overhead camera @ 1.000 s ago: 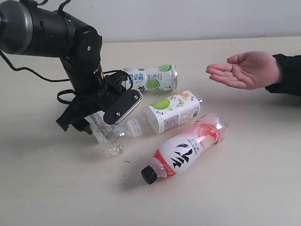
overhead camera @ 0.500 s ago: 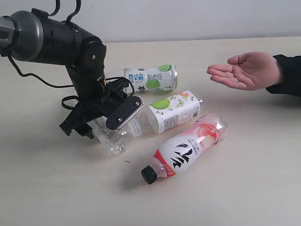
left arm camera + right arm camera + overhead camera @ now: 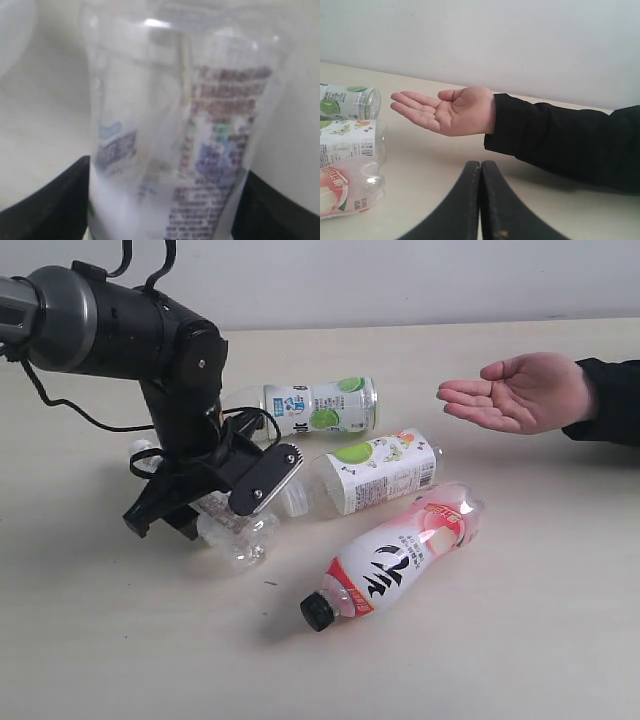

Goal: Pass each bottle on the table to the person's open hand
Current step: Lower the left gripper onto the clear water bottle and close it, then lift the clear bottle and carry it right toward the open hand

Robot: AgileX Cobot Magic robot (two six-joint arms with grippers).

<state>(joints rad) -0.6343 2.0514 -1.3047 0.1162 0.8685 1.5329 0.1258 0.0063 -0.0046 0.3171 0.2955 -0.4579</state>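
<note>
Lime-label bottle (image 3: 385, 472) lies between claw (image 3: 226, 514) and open hand (image 3: 520, 390).

All four bottles lay on their sides on the table (image 3: 120, 640). The leftmost bottle (image 3: 238, 532) lay between the jaws of the left gripper (image 3: 215, 508). The rear bottle (image 3: 320, 405) lay behind it. The middle bottle (image 3: 378, 472) lay to its right. The front bottle (image 3: 400, 550) lay just before the middle one. The person's hand (image 3: 520, 390) was at far right, well apart from the bottles.

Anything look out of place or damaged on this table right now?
Every bottle lies on its side: both lime-labelled bottles, the black-capped bottle and the grey-labelled bottle, which sits between the fingers of the left gripper and looks dented, though blur leaves that uncertain. No spill shows on the table.
</note>
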